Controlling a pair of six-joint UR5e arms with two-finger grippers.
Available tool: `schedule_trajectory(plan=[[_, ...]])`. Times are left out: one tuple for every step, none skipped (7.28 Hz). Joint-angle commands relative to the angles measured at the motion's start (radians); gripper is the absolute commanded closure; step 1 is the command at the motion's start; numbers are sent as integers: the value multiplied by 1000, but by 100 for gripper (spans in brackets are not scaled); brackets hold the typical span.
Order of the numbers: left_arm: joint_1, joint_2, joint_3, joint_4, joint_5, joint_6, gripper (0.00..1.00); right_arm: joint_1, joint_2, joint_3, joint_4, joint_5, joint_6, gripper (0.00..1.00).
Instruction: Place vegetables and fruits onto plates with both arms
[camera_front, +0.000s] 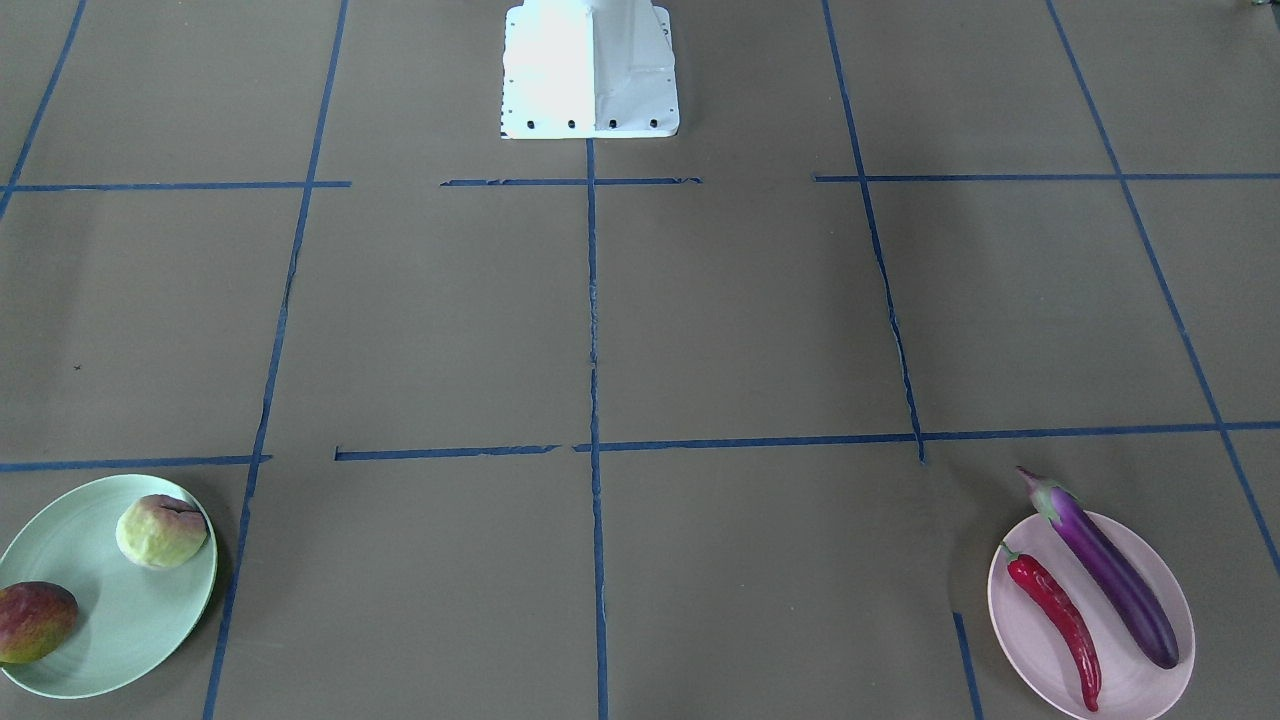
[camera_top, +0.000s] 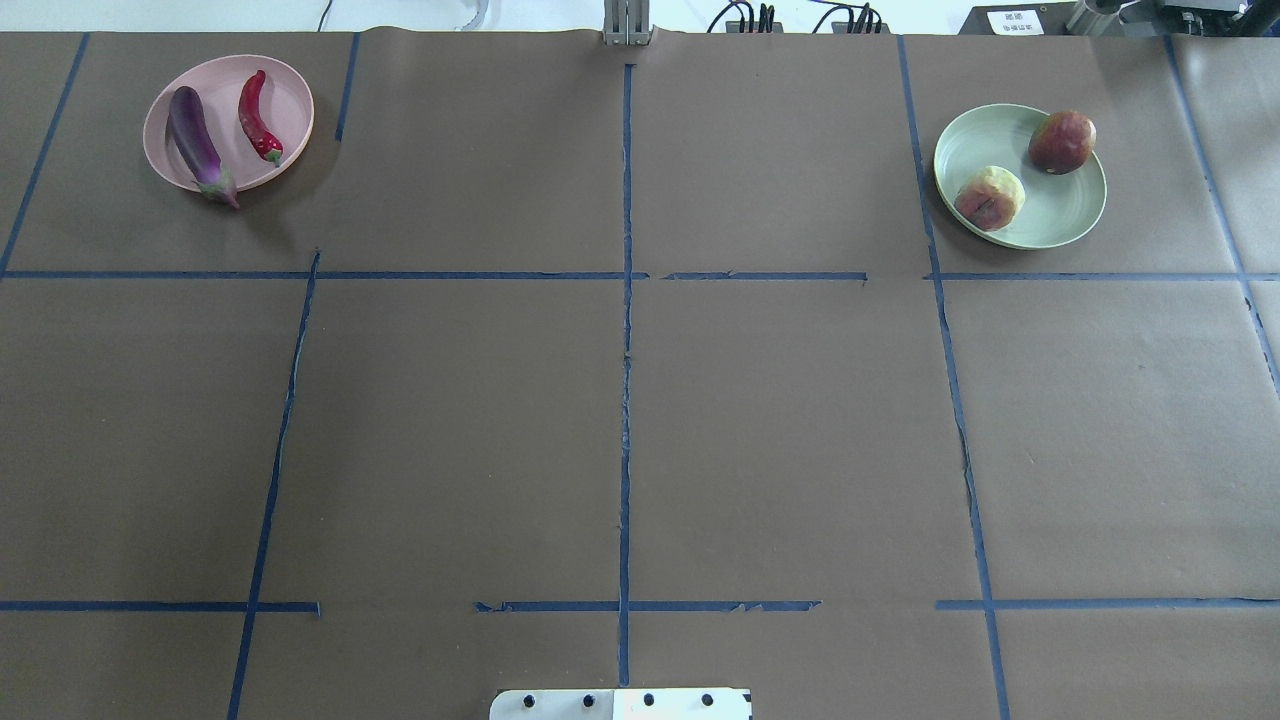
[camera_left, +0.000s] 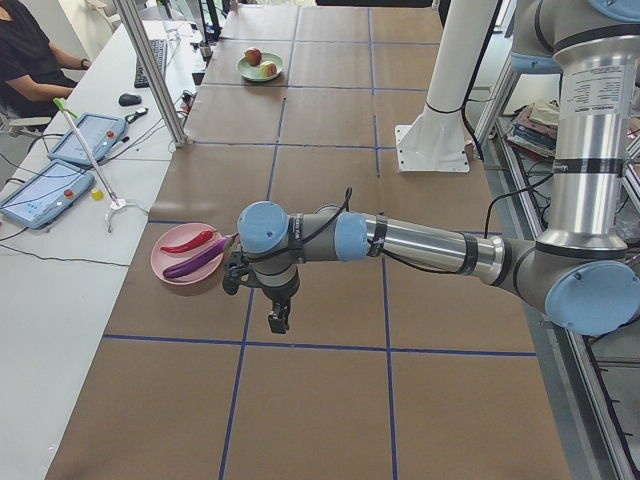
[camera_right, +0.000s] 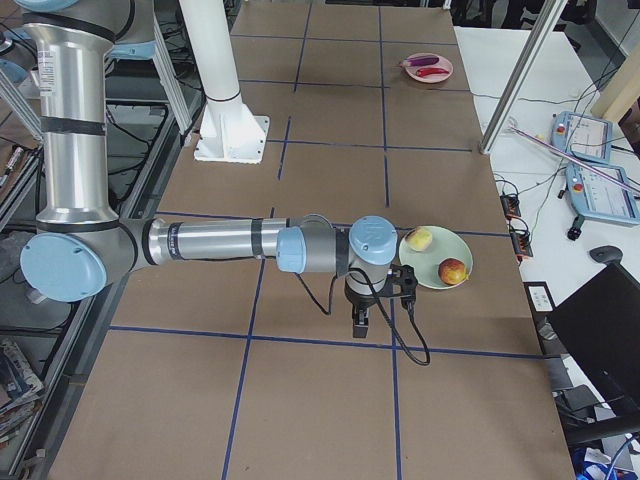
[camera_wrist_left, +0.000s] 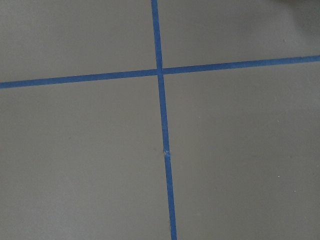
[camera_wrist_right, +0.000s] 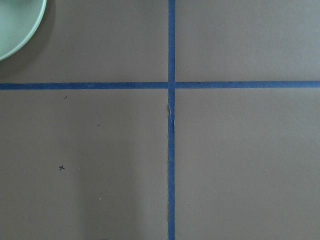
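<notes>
The purple eggplant (camera_front: 1105, 570) and the red chili (camera_front: 1060, 620) lie side by side on the pink plate (camera_front: 1112, 650), the eggplant's cap over the rim. The dark-red fruit (camera_front: 35, 620) and the pale creased fruit (camera_front: 160, 530) sit on the mint green plate (camera_front: 110, 620). My left gripper (camera_left: 277, 320) hangs over bare table just beside the pink plate (camera_left: 165, 262). My right gripper (camera_right: 361, 325) hangs over bare table beside the green plate (camera_right: 415, 265). Both grippers look empty and show only in the side views, so I cannot tell if they are open. The green plate's rim (camera_wrist_right: 15, 25) shows in the right wrist view.
The white base block (camera_front: 590, 70) stands at the robot's edge. Blue tape lines grid the brown table. An operators' bench with tablets (camera_left: 50, 190), metal posts (camera_left: 150, 70) and a seated person (camera_left: 25, 55) runs along the far side.
</notes>
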Motion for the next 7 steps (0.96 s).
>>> schedule_trajectory(plan=[[6,8,-10,-32,8,4,0,-11,-32,32,1,2,-5,0],[7,35,-8,-37,3,6,0,-35,-23,26,3,2,-5,0],[7,37,-8,-59,-1,4,0,-45,-20,26,6,0,-2,0],[7,37,-11,-96,6,4,0,-45,-20,28,7,2,-3,0],[9,28,4,-104,11,3,0,-46,-20,26,9,2,-2,0],[9,27,7,-104,12,3,0,-46,-20,26,10,0,-7,0],[9,25,9,-106,12,4,0,-45,-21,26,12,2,-13,0]])
